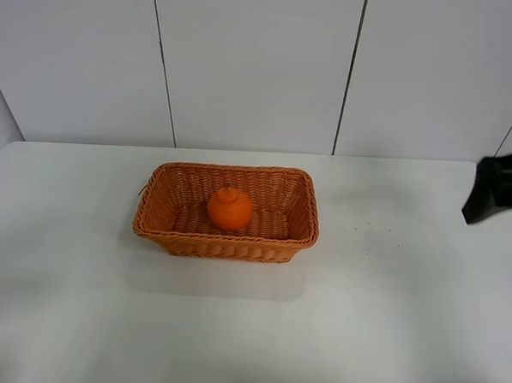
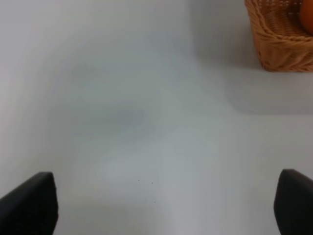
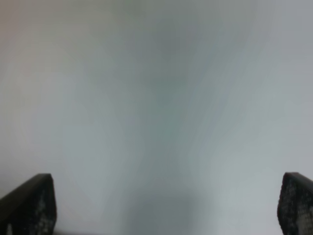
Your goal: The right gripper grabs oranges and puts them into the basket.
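The orange (image 1: 230, 208), round with a bumpy top, lies inside the woven wicker basket (image 1: 168, 225) at the middle of the white table. My right gripper (image 1: 488, 197) is at the far right edge of the exterior high view, well away from the basket. In the right wrist view its fingers (image 3: 29, 203) stand wide apart over bare blurred table, holding nothing. My left gripper (image 2: 166, 205) is out of the exterior high view; its fingers (image 2: 32, 203) are wide apart and empty. A basket corner (image 2: 279, 44) with a sliver of the orange (image 2: 307, 19) shows in the left wrist view.
The white table (image 1: 361, 317) has its back edge against a white panelled wall (image 1: 254, 63). Nothing else stands on it.
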Controlling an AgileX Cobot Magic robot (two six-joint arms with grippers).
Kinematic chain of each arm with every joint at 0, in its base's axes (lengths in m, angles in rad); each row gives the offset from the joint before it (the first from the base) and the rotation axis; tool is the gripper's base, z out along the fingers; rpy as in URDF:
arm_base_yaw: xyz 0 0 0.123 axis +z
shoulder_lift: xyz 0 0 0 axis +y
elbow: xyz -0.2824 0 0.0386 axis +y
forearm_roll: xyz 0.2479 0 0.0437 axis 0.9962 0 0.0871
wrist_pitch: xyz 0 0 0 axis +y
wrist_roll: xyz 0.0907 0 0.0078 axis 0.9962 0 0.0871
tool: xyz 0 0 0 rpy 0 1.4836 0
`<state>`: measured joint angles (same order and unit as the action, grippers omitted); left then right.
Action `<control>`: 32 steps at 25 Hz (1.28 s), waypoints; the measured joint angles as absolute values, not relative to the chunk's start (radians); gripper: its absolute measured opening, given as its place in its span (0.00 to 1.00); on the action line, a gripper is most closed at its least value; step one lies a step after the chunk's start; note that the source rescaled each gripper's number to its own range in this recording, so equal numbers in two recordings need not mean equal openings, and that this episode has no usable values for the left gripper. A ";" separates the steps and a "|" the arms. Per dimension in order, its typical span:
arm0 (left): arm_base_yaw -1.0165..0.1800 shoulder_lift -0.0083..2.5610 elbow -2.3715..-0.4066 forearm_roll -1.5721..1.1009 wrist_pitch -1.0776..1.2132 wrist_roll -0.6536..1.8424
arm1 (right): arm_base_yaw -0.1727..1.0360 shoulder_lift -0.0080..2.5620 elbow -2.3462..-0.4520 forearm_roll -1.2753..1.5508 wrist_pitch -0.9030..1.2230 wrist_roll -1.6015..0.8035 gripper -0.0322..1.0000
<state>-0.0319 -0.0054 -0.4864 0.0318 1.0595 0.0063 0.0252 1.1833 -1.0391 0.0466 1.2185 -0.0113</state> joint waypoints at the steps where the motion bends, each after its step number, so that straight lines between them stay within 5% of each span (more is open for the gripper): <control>1: -0.032 -0.005 -0.486 0.032 1.060 0.006 | 0.025 1.115 -0.987 0.047 1.219 -0.011 1.00; 10: -0.032 -0.005 -0.486 0.032 1.060 0.006 | 0.025 0.479 -0.559 0.048 1.067 -0.011 1.00; 16: -0.032 -0.005 -0.486 0.032 1.060 0.006 | 0.025 0.158 -0.498 0.044 1.034 -0.011 1.00; 32: -0.032 -0.005 -0.486 0.032 1.060 0.006 | 0.025 -0.003 -0.497 0.036 1.033 -0.008 1.00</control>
